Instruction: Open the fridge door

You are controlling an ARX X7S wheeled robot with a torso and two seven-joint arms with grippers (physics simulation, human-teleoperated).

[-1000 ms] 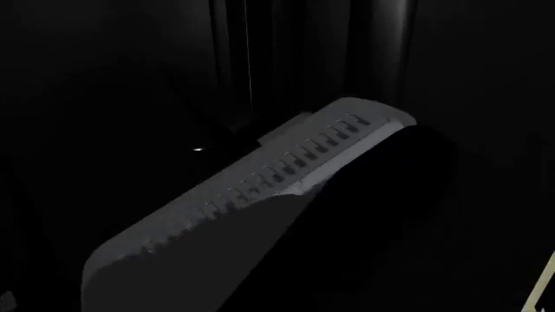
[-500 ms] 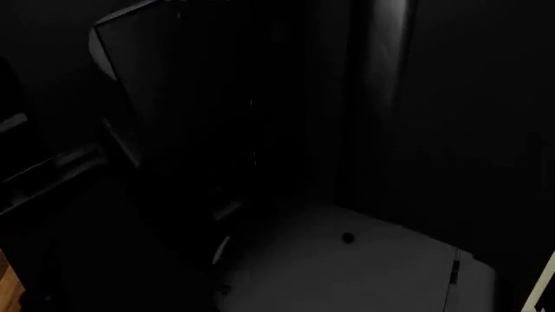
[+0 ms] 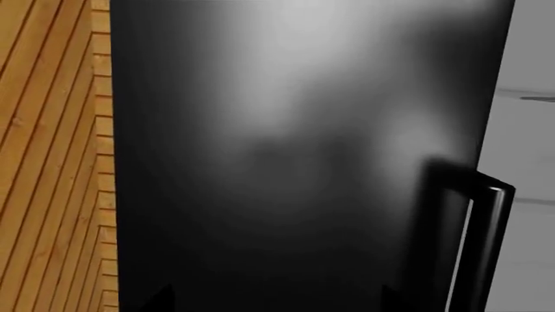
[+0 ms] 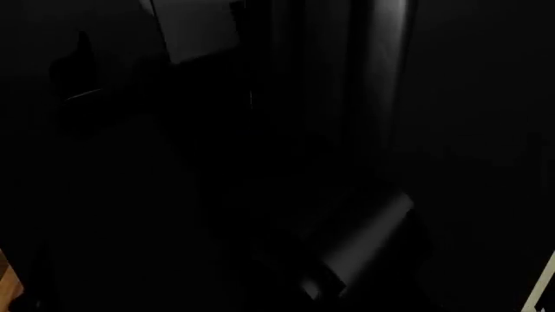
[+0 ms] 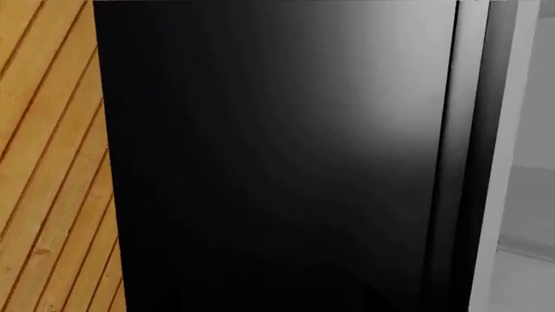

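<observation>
Both wrist cameras are facing the door (image 3: 286, 162), its handle (image 3: 481, 253) showing at 4 o'clock for gripping; neither claw is showing, so their state is impossible to tell

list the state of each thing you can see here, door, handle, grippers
fridge door: a flat matte-black panel; open or shut cannot be told
bar handle: upright at the door's edge, nothing gripping it
left gripper: not in view
right gripper: not in view
head view: nearly black, a dark arm shows, with a grey patch at the top, a bit of wood at lower left and a pale strip at lower right
</observation>
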